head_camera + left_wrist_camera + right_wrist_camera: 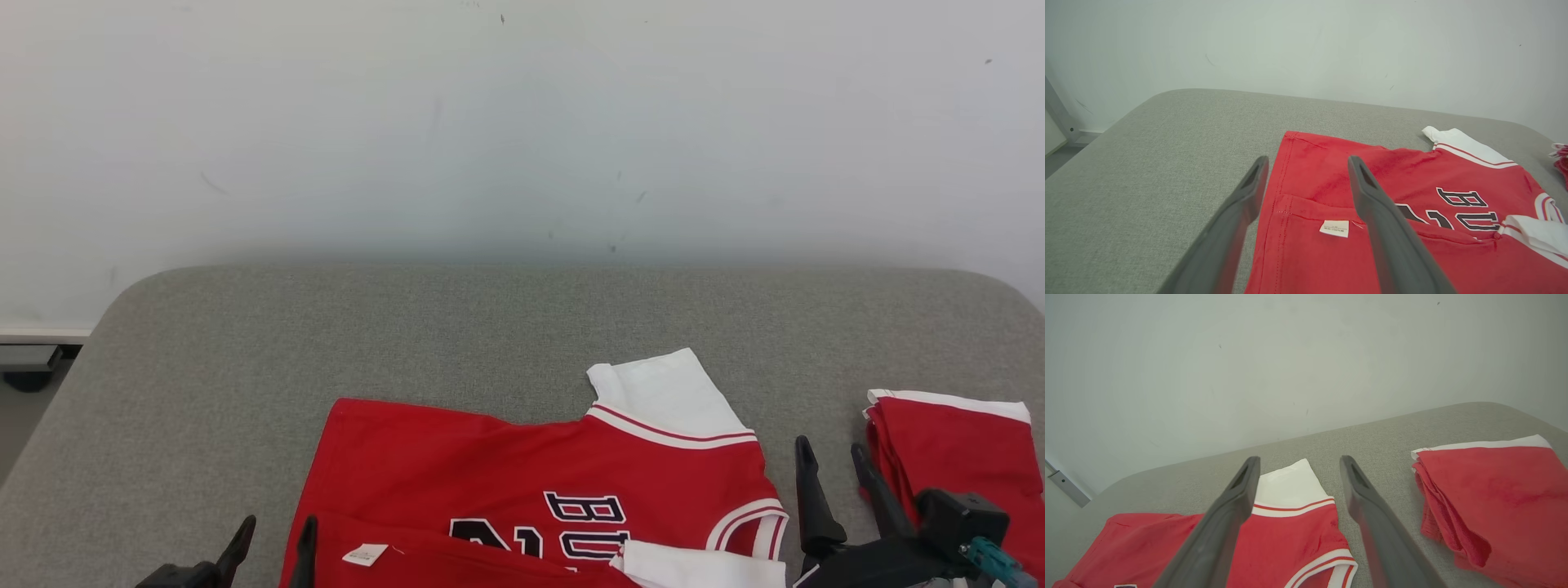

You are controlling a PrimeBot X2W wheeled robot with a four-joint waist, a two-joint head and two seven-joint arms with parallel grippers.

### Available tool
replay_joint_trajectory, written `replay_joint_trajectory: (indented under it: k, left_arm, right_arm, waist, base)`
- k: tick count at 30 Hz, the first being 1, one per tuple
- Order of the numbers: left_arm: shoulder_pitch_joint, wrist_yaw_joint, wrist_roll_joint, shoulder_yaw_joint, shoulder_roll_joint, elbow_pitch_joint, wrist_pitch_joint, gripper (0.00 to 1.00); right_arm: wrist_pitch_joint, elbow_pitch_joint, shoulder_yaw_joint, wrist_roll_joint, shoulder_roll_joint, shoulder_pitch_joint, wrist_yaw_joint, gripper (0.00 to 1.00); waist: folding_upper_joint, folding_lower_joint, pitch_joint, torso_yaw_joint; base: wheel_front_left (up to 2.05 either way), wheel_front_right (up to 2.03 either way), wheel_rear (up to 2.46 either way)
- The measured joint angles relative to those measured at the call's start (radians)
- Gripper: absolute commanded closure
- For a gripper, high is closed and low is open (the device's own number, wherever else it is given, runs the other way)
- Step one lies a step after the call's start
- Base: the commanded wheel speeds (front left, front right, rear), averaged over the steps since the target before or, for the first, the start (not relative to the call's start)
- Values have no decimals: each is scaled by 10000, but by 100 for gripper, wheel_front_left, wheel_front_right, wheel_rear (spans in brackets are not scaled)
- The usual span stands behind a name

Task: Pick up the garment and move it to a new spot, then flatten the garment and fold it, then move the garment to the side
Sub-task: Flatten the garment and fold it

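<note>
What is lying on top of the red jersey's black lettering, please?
A folded-over red flap bearing a white tag and a white sleeve overlap the lettering; its covered lower part cannot be read.

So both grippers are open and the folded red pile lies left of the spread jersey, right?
No, the folded red pile lies to the right of the spread jersey, as the head view shows. The left gripper and right gripper are open.

A pale, scuffed wall [522,122] stood close behind the grey fabric-covered tabletop [457,327], whose far corners were rounded. Off its far left corner ran a white skirting strip [45,333] above grey floor [20,425]. The light was soft and even.
</note>
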Motion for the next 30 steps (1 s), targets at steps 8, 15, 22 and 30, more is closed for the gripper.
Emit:
replay_joint_trajectory:
  k: [8,15,22,30]
  left_arm:
    - [0,0,10,2,31,-75,2,0]
    - [0,0,10,0,31,-150,75,0]
    - [0,12,12,-8,31,-194,90,0]
    - [-25,-17,82,-142,44,-173,280,0]
  right_arm:
    - [2,207,67,-2,0,-2,0,0]
    - [0,274,84,-2,-2,-7,44,0]
    - [-2,343,109,-4,-10,-22,61,0]
    - [-58,441,138,-6,-13,-35,75,0]
  waist:
    - [0,0,66,9]
    - [0,0,155,23]
    - [0,0,225,25]
    - [0,0,224,37]
  base:
    - [0,0,0]
    - [0,0,0]
    - [0,0,0]
    - [0,0,0]
